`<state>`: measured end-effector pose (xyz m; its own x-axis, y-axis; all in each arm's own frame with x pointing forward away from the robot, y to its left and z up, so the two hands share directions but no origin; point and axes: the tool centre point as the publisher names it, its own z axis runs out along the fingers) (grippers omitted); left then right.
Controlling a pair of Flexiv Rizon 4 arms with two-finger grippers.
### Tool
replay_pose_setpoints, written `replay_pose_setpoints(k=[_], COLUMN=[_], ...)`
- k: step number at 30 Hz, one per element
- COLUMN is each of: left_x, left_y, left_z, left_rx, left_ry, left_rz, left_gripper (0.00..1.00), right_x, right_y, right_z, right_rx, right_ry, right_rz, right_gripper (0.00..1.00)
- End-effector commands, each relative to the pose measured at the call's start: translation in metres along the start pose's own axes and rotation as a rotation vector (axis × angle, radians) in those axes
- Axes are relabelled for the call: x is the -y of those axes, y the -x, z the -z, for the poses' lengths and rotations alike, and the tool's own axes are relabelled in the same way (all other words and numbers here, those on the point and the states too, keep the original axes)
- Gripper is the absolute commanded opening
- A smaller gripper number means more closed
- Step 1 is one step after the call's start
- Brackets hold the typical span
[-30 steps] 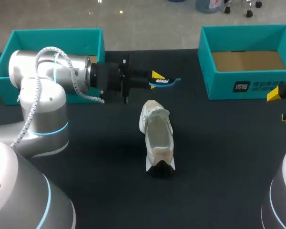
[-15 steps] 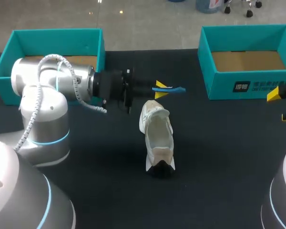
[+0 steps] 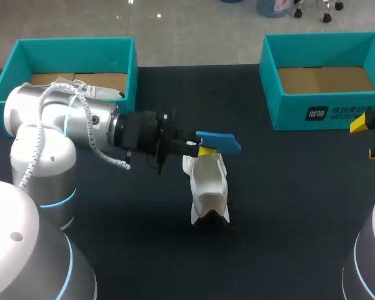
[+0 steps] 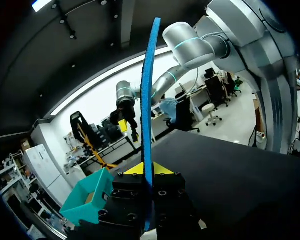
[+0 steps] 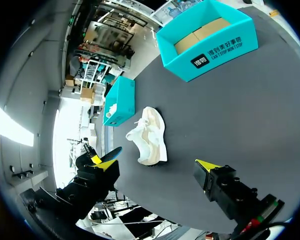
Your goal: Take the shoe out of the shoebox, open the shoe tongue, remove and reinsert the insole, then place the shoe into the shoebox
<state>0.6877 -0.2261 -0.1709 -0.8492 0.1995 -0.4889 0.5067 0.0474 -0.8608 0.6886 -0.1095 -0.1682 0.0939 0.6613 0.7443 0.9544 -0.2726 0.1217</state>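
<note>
Insole, thin blue foam [image 3: 219, 140], is out of the shoe and pinched between the clenched jaws of the left gripper [image 3: 205, 149], hovering right over the far end of the white fabric sneaker [image 3: 209, 187]. The sneaker lies on the black table [image 3: 112, 250], well apart from the teal cardboard shoebox [image 3: 287, 106] at the right. Unboxing and insole removal look done; reinsertion seems the step in hand, then boxing. The right gripper [image 3: 370, 137] sits at the table's edge, jaws apart, empty.
</note>
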Motion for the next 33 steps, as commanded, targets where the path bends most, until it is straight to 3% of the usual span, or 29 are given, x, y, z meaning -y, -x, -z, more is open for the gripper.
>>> replay_pose_setpoints(k=[1,7,13,33], left_x=[-0.002,-0.013,-0.031,-0.066], left_y=[-0.013,-0.032,-0.043,-0.056], left_z=[0.007,0.004,0.003,0.01], left_rx=[-0.02,-0.029,-0.023,0.026], left_ry=[-0.002,-0.017,0.025,0.118], left_rz=[0.029,0.074,0.084,0.113], left_gripper=[0.0,0.0,0.0,0.0], right_x=[0.002,0.002,0.002,0.002], right_y=[0.0,0.0,0.0,0.0], right_z=[0.0,0.0,0.0,0.0], right_rx=[0.004,0.004,0.004,0.004], right_ry=[0.002,0.002,0.002,0.002], right_rz=[-0.002,-0.002,-0.002,-0.002], right_gripper=[1.0,1.0,1.0,1.0])
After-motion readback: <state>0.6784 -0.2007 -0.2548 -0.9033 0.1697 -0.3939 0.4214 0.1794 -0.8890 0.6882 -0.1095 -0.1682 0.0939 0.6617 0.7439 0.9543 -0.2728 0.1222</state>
